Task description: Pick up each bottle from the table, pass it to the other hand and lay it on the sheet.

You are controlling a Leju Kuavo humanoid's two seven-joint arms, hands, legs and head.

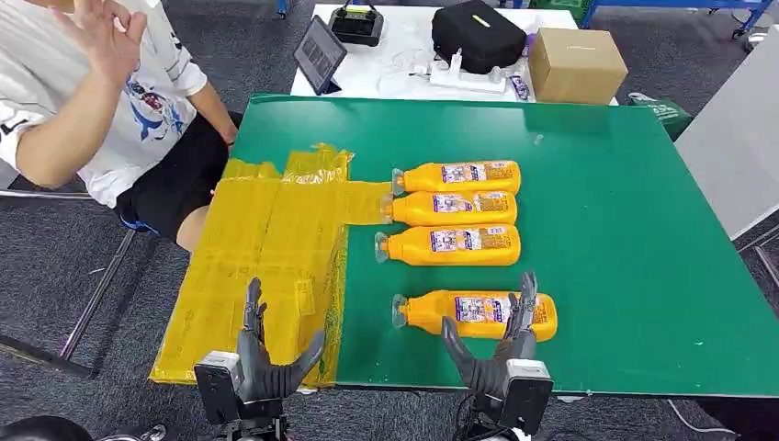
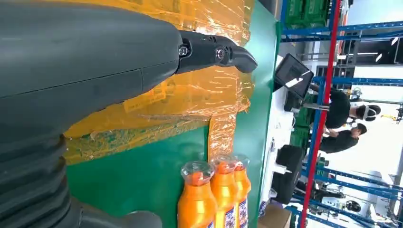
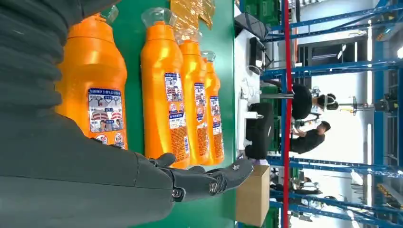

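On the green table (image 1: pixel 625 230), 4 orange bottles lie on their sides beside the yellow sheet (image 1: pixel 266 248).

Nearest the front edge, 1 bottle (image 1: pixel 473 314) lies apart from a row of 3 bottles (image 1: pixel 455 207). The right hand (image 1: pixel 501 344) hovers over that near bottle, fingers spread, holding nothing. The left hand (image 1: pixel 266 354) is spread and empty over the sheet's front corner.

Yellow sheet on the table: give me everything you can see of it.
The yellow sheet looks like thin, glossy, crinkled plastic film, translucent. It lies flat on the green table, covering its left part, with a narrow strip reaching toward the caps of the far bottles. Its edges are wrinkled and uneven. No bottle lies on its main part. The left hand is above its near edge; they do not touch.
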